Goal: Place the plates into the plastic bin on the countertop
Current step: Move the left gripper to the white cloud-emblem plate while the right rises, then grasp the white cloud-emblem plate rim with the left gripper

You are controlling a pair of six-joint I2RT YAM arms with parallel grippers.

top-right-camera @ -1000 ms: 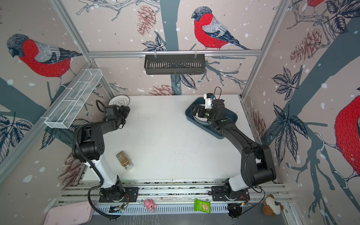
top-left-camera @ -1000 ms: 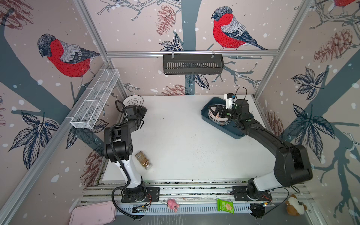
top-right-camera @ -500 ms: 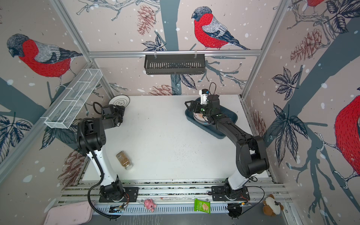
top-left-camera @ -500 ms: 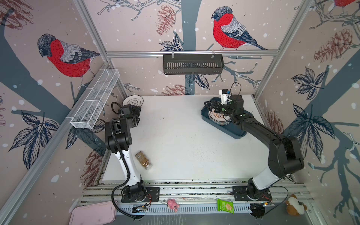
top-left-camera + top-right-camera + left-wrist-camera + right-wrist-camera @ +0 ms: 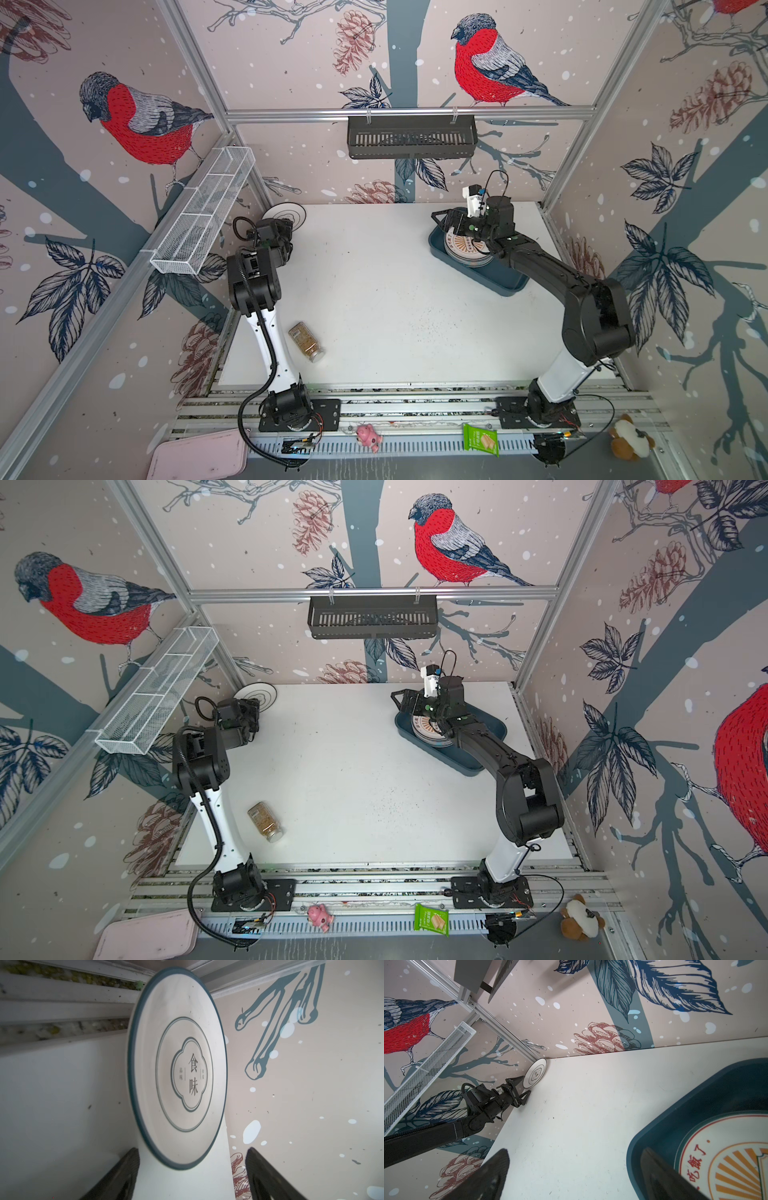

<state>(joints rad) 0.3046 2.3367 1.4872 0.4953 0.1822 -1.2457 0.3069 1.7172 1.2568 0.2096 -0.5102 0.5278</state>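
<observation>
**mo:** Plates check. A stack of plates (image 5: 464, 251) sits in the bin (image 5: 500, 279), at the end nearer the back wall, with an orange sunburst one on top. The bin's other end shows bare blue floor beside the right arm.

**jay:** and the stray one?

**mo:** One lone plate (image 5: 182, 1068) stands on its rim in the far left corner of the countertop (image 5: 395, 311), leaning on the wall (image 5: 301, 1095). The left claw (image 5: 192, 1150) has its jaws wide apart on either side of the plate's near rim. There's a clear gap on one side, so it's not gripping.

**jay:** right side?

**mo:** The right claw (image 5: 576, 1151) hangs spread wide over the bin's corner, holding nothing.

**jay:** room to move?

**mo:** A broad white stretch lies between the corner and the bin. A jar (image 5: 306, 341) lies on its side near the left arm, well apart from both.
</observation>
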